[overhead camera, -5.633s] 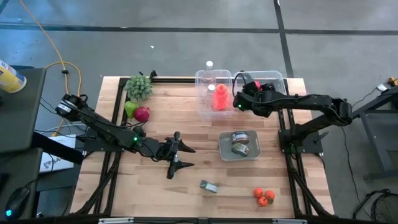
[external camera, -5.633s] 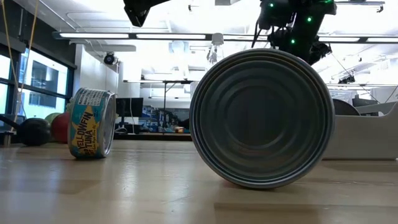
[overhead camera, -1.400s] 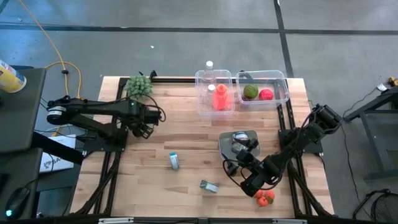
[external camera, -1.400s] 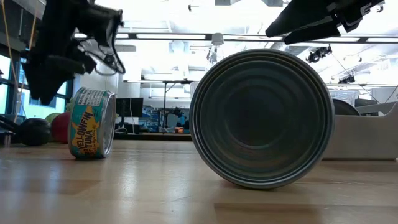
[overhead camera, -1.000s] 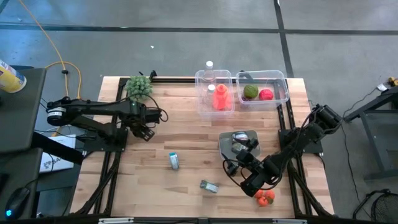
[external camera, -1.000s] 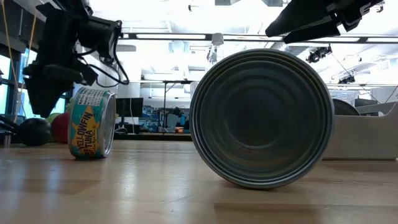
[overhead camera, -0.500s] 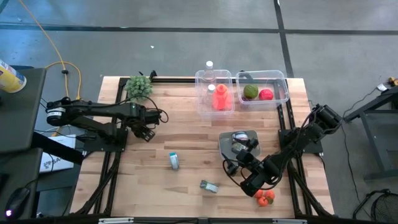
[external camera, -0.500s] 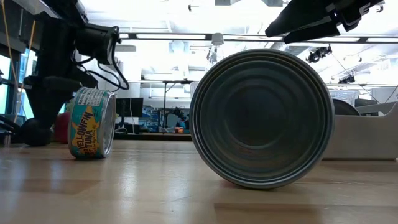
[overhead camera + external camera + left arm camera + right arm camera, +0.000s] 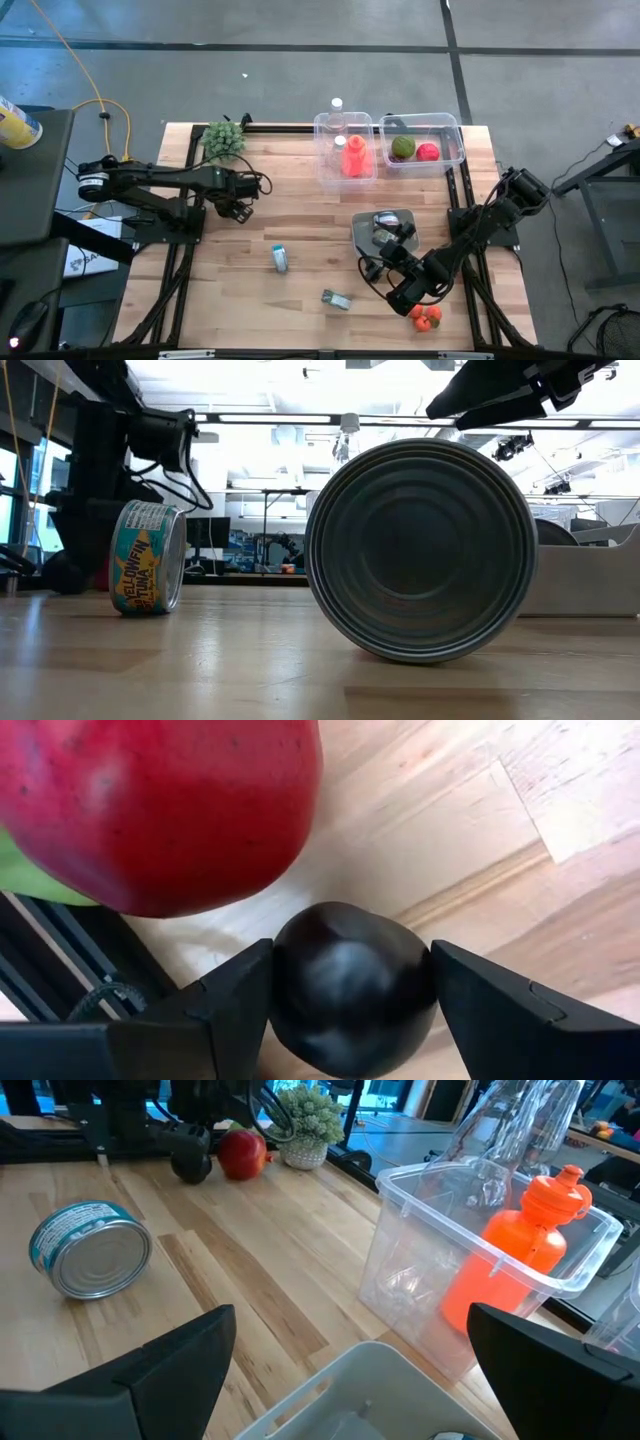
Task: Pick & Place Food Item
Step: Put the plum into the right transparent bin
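Pale wooden planks make up the worktop (image 9: 300, 215), framed by dark rails, and the action sits at its far left corner. Down there the left end effector (image 9: 350, 995) has its two fingers (image 9: 235, 1005) pressed against the flanks of a dark, glossy round fruit (image 9: 350, 988) (a plum, by the look of it), which rests on the wood. A red apple (image 9: 165, 805) lies just beyond it, close enough to crowd the lift, with a green fruit (image 9: 35, 885) peeking out behind. Being round, the dark fruit has no long axis to favour. Judging by this, the grip is made and a straight lift comes next. Well apart, by the grey tray, the right end effector (image 9: 400, 290) hangs spread wide and empty above the wood
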